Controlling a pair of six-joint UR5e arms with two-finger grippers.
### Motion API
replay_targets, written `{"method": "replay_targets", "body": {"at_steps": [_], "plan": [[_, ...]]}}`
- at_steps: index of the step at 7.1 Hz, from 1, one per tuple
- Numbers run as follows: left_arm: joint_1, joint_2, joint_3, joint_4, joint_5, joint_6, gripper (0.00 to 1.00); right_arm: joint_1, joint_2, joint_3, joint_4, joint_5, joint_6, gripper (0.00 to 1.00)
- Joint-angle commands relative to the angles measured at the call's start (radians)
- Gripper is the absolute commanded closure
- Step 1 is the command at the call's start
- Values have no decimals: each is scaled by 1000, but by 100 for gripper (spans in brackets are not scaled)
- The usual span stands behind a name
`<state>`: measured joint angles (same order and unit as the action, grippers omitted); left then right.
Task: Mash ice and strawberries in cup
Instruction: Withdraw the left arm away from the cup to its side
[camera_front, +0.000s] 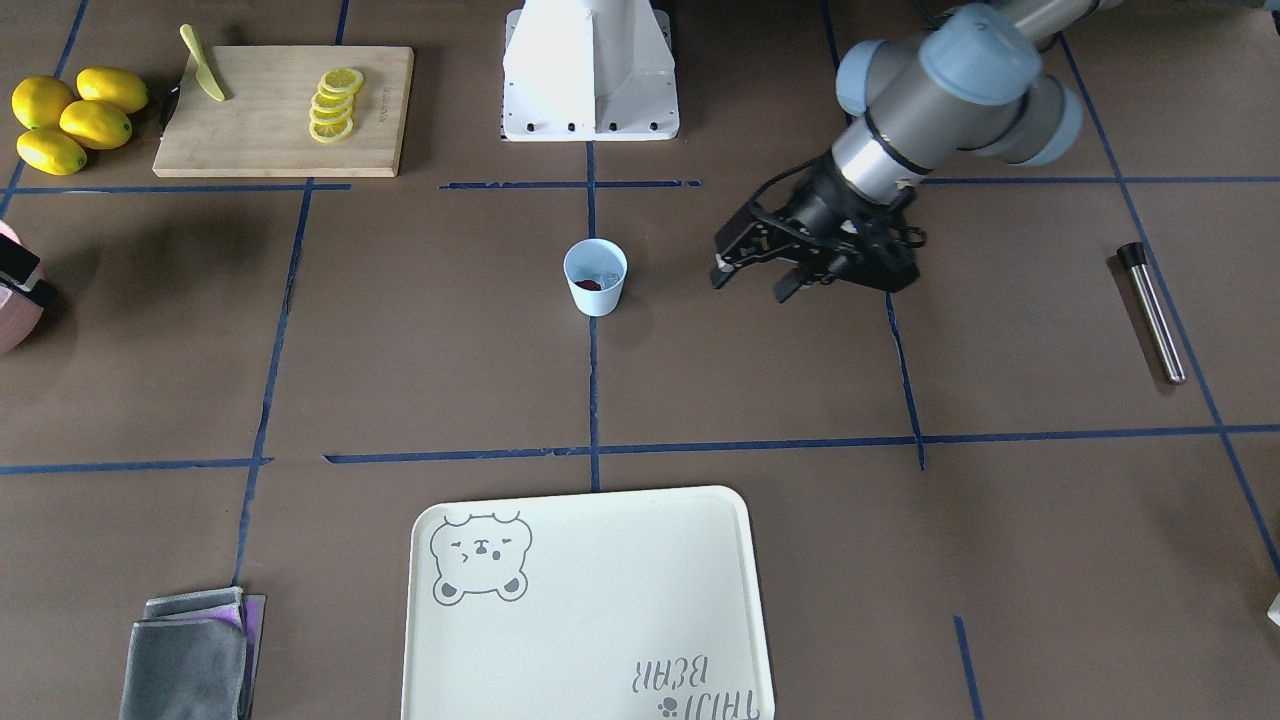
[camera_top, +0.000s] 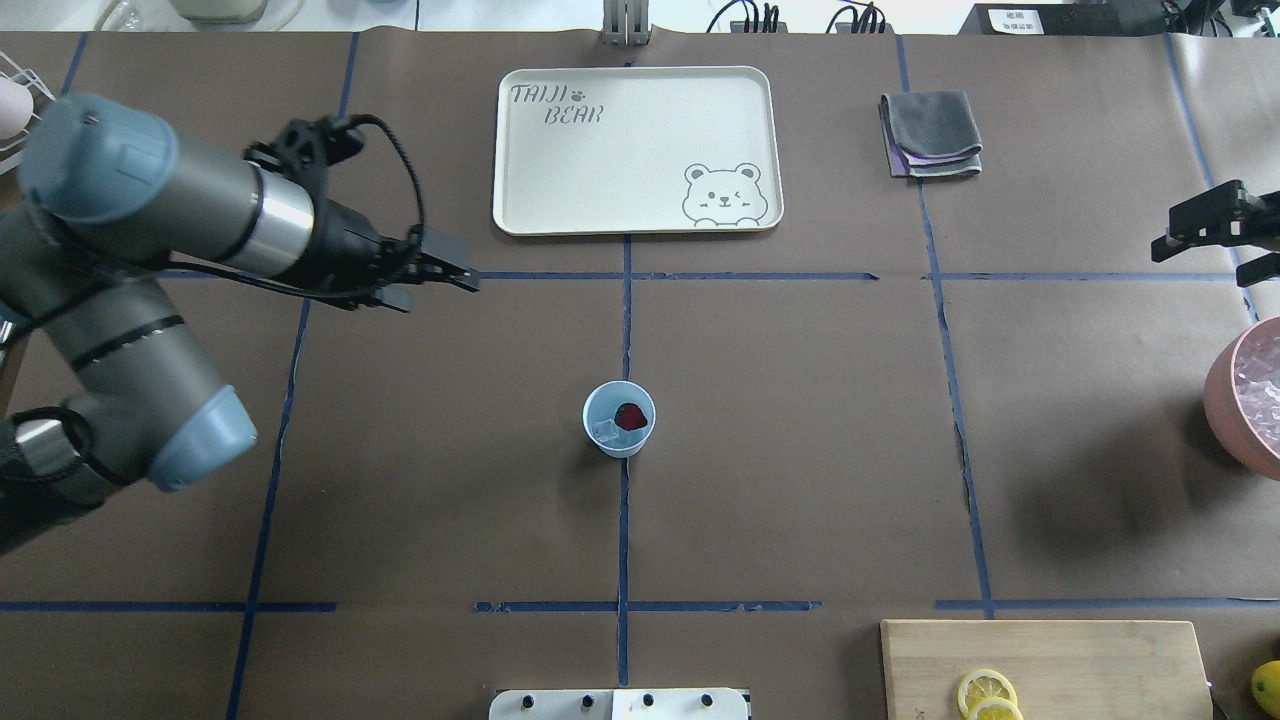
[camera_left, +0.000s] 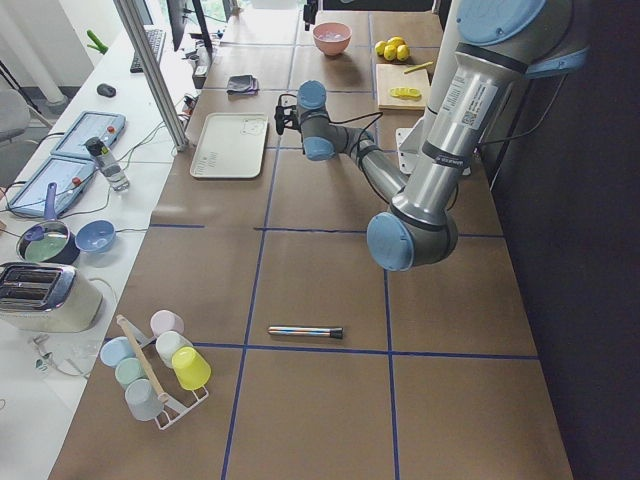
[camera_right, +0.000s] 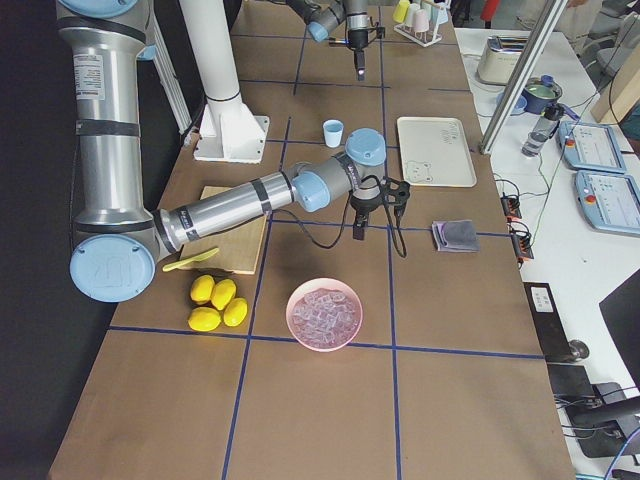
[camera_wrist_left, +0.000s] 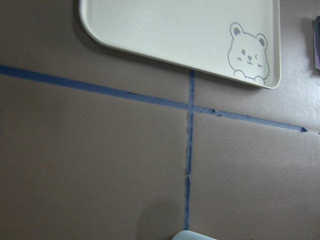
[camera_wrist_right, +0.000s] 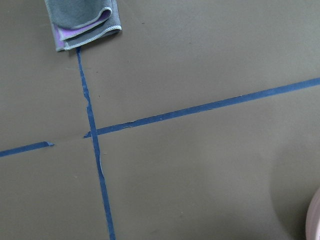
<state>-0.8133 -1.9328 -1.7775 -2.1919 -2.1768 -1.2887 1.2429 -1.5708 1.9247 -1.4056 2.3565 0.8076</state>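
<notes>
The pale-blue cup (camera_front: 595, 277) stands upright at the table's middle on a blue tape line; it also shows in the overhead view (camera_top: 620, 420). Inside it lie a dark-red strawberry (camera_top: 631, 415) and a clear chunk of ice (camera_top: 605, 431). My left gripper (camera_front: 750, 285) is open and empty, hovering beside the cup and apart from it; overhead it (camera_top: 440, 290) is to the cup's far left. Its wrist view shows only the cup's rim (camera_wrist_left: 195, 235) at the bottom edge. My right gripper (camera_top: 1200, 240) is open and empty at the table's right edge.
A metal rod with a black end (camera_front: 1150, 310) lies on the robot's left. A cream tray (camera_top: 635, 150) and a folded grey cloth (camera_top: 930, 135) lie at the far side. A pink bowl of ice (camera_top: 1250, 400), a cutting board (camera_front: 285, 110) with lemon slices (camera_front: 335, 105) and lemons (camera_front: 70, 120) are on the right.
</notes>
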Motion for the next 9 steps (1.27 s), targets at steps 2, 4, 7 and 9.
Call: {"method": "replay_targets", "body": {"at_steps": [2,4,7,9], "plan": [[-197,345,4,70,-34,608,8,72,-8,-64,-1,1,-172,0],[-272,387,174,98,-12,778,9,78,-9,-65,2,1,-180,0],[-368,388,325,100,-17,864,9,78,-12,-58,7,1,-186,0],[-366,377,357,87,-23,781,9,78,-6,-62,5,1,-186,0]]}}
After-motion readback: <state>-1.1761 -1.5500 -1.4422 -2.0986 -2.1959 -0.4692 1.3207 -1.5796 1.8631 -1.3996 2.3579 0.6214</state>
